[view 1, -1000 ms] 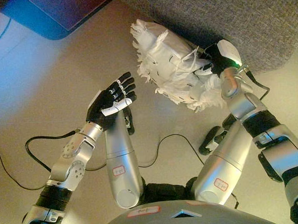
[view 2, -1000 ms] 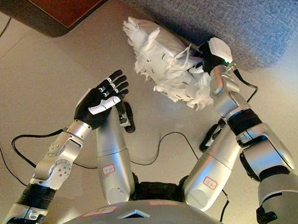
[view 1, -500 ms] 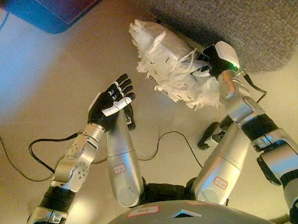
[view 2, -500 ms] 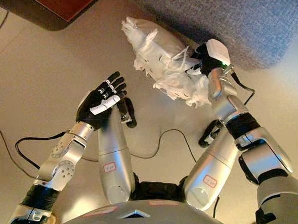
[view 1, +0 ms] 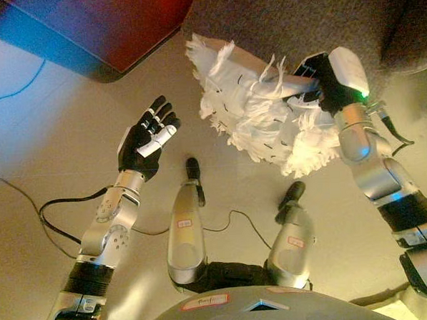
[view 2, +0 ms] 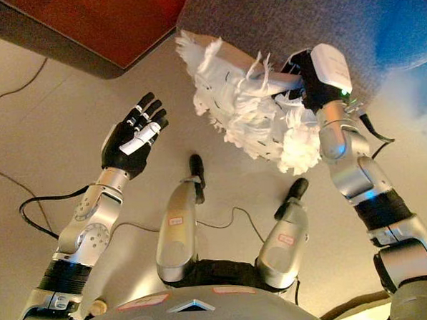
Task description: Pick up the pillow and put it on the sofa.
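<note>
A white feathery pillow (view 1: 257, 107) hangs in the air in front of the grey sofa (view 1: 299, 16). My right hand (view 1: 324, 79) is shut on the pillow's right side and holds it off the floor, near the sofa's front edge. The same pillow (view 2: 250, 104) and right hand (view 2: 313, 76) show in the right eye view. My left hand (view 1: 146, 138) is open and empty, fingers straight, to the left of the pillow and apart from it.
A dark red-brown low table (view 1: 99, 30) stands at the upper left beside the sofa. A beige floor (view 1: 48, 140) lies below.
My right hand has lifted the pillow higher, up against the sofa's front. My left hand has risen a little and stays open. The view has shifted as I rose.
</note>
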Motion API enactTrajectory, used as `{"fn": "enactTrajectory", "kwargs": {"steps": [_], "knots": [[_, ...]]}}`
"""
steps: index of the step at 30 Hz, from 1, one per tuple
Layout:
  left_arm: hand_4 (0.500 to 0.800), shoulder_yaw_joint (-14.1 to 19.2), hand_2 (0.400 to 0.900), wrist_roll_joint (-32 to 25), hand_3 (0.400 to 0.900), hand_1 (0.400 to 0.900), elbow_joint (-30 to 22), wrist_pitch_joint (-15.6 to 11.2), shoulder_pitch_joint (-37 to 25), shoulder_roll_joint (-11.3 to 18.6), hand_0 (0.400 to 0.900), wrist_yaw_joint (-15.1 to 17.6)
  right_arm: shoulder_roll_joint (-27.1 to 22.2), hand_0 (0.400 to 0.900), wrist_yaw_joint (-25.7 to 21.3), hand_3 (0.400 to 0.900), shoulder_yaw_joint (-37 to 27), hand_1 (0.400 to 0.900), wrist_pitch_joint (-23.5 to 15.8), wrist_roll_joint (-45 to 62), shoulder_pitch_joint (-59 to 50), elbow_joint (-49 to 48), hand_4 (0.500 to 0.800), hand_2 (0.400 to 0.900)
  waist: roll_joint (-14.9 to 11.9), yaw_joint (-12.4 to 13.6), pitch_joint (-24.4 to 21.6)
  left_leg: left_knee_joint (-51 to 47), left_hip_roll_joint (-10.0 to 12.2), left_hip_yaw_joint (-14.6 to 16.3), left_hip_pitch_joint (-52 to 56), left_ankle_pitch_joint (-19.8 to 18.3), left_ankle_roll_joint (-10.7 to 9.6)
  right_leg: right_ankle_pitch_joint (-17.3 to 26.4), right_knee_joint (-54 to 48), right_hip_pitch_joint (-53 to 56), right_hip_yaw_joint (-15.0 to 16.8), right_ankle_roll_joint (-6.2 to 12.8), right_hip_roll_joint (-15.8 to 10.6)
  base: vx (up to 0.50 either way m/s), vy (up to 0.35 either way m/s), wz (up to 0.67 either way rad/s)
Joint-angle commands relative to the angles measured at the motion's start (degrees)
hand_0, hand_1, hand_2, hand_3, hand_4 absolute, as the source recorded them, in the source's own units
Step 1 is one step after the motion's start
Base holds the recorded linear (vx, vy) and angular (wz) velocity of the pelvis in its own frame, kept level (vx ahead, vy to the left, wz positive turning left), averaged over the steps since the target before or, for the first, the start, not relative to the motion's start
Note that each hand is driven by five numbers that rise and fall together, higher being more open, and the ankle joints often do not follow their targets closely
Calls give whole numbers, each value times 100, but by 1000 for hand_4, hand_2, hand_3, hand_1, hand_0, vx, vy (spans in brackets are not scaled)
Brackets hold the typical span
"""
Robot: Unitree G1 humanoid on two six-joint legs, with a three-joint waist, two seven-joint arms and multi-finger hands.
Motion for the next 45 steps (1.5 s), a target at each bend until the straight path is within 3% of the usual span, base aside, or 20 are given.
{"fn": "enactTrajectory", "kwargs": {"steps": [1, 8, 15, 23, 26, 33, 36, 37, 38, 41, 45], "knots": [[800, -87, 900, 252, 900, 900, -620, -103, 201, 43, 900, -13, -186, 400, -672, 400, -962, 400, -1058, 79, -158, -1130, 500, 400, -328, 82, -1024, -1425, -12, 256, 1421, -31, 203, 872, -700, 282, -168, 146, -79, 160, -31, -19], [800, -70, 900, 416, 900, 900, -411, 51, 507, -235, 900, 106, -159, 400, -460, 400, -1777, 400, -1619, 853, 925, -1831, 500, 400, -569, -148, -1873, -2364, -21, 571, 2479, 100, 250, 1061, -1173, 890, -178, 205, 378, 146, -59, -8], [800, 57, 900, 478, 900, 900, -385, 169, 788, -210, 900, -231, -571, 400, -68, 400, -2080, 400, -1431, 1664, 702, -1473, 500, 400, -738, -106, -2293, -2484, 34, 666, 2867, 5, 188, 852, -1390, 1340, -393, 126, 622, 128, -35, 10], [800, 407, 900, 331, 900, 900, -709, 425, 1158, 229, 900, -854, -1264, 400, 686, 400, -1432, 400, -994, 2588, -517, 392, 500, 400, -944, 358, -2403, -2449, 105, 490, 2930, 78, 60, 596, -1427, 1724, -775, 6, 718, 130, -45, 23], [800, 549, 900, 288, 900, 900, -874, 546, 1285, 395, 900, -1092, -1458, 400, 728, 400, -1087, 400, -884, 2770, -962, 1105, 500, 400, -1010, 558, -2367, -2436, 153, 386, 2902, 127, 16, 539, -1395, 1811, -927, -12, 734, 117, -95, 29], [800, 780, 900, 289, 900, 900, -1059, 747, 1403, 701, 900, -1398, -1776, 400, 489, 400, -367, 400, -710, 3046, -2105, 3081, 500, 400, -1055, 999, -2225, -2456, 198, 37, 2788, 210, -64, 483, -1423, 1962, -1178, -7, 812, 100, -129, 24], [800, 829, 900, 265, 900, 900, -1094, 818, 1368, 887, 900, -1460, -1898, 400, 162, 400, 8, 400, -218, 3084, -2781, 3993, 500, 400, -1052, 1207, -2139, -2445, 175, -193, 2685, 234, -89, 494, -1450, 1972, -1187, 3, 836, 51, -177, 16], [800, 832, 900, 243, 900, 900, -1068, 802, 1312, 984, 900, -1521, -1950, 671, 40, 671, 203, 671, -66, 3076, -3094, 4364, 662, 671, -1061, 1284, -2097, -2437, 184, -249, 2617, 247, -102, 506, -1468, 1959, -1208, 15, 839, -34, -208, 15], [800, 852, 900, 238, 900, 900, -1108, 853, 1244, 1076, 900, -1588, -1989, 900, -184, 900, 440, 900, 228, 3138, -3431, 4747, 800, 900, -1067, 1395, -2041, -2433, 200, -320, 2545, 275, -123, 523, -1492, 1944, -1249, 32, 839, -77, -179, 15], [800, 851, 900, 202, 900, 900, -1201, 861, 1149, 1163, 900, -1679, -1889, 900, -958, 900, 723, 900, 575, 3607, -4280, 5402, 800, 900, -983, 1510, -1920, -2440, 231, -400, 2404, 319, -139, 540, -1521, 1892, -1289, 60, 828, -91, -72, 9], [800, 745, 900, 188, 900, 900, -1273, 844, 1109, 1183, 900, -1618, -1806, 900, -1418, 900, 699, 900, 276, 3314, -4554, 5508, 800, 900, -894, 1553, -1887, -2445, 247, -419, 2332, 331, -138, 554, -1528, 1884, -1331, 93, 783, -48, 33, 6]]}}
